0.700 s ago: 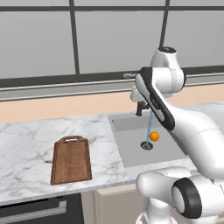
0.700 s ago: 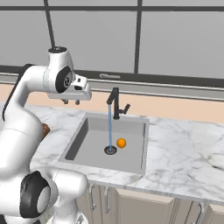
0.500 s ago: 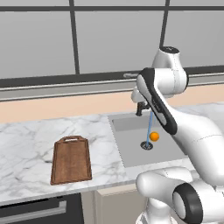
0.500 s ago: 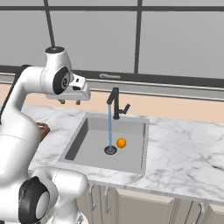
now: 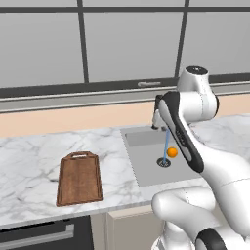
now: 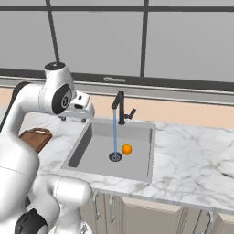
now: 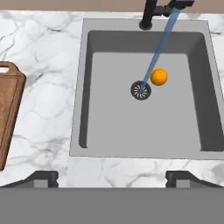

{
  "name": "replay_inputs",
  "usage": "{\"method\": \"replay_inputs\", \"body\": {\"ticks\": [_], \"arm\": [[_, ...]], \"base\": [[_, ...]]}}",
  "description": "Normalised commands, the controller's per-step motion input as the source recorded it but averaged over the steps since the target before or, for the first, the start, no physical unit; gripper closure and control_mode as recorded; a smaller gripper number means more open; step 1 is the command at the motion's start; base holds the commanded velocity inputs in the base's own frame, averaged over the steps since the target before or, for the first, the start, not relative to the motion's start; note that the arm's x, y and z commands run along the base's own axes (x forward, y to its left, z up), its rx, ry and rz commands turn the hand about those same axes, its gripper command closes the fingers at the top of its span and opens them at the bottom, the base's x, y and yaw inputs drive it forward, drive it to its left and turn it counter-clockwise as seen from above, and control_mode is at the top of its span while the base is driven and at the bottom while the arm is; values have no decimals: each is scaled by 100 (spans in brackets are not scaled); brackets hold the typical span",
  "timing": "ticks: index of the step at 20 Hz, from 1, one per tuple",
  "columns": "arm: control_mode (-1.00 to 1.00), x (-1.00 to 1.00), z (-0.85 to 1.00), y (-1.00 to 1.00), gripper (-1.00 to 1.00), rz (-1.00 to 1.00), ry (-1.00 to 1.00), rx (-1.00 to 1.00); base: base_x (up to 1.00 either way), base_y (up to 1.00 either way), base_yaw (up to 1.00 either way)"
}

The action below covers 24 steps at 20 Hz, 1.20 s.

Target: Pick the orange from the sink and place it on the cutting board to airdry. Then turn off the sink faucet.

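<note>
The gripper (image 7: 112, 179) is held high above the near rim of the sink (image 7: 85, 78), with nothing between its tips; the jaws are seen set wide apart. The orange (image 7: 159, 77) lies on the basin floor, ahead of the jaws and off to the right in the hand view, just beside the drain (image 7: 141, 90) and well below the hand. Being round, it offers no long axis, so any jaw orientation is judged to serve. A forward and downward reach into the basin is therefore called for. Water is seen falling from the faucet (image 6: 120, 108) to the drain, passing just beside the orange. The basin floor is flat and grey. The cutting board (image 5: 79, 177) lies on the marble counter (image 5: 29, 166), well apart from the sink, on its left in the left base view.
</note>
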Motion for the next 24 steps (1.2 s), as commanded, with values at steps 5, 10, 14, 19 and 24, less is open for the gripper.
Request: {"method": "replay_inputs", "body": {"ticks": [5, 10, 14, 19, 24], "arm": [[-100, 3, -52, -31, -100, 0, 4, 0], [-100, 22, -19, -23, -100, 0, 4, 0], [-100, 20, -17, -11, -100, 0, 2, 0], [-100, 14, -23, -12, -100, 0, 0, 0], [-100, 15, -28, -21, -100, 0, 0, 0]], "base": [[0, 0, 0], [0, 0, 0], [0, 0, 0], [0, 0, 0], [0, 0, 0]]}}
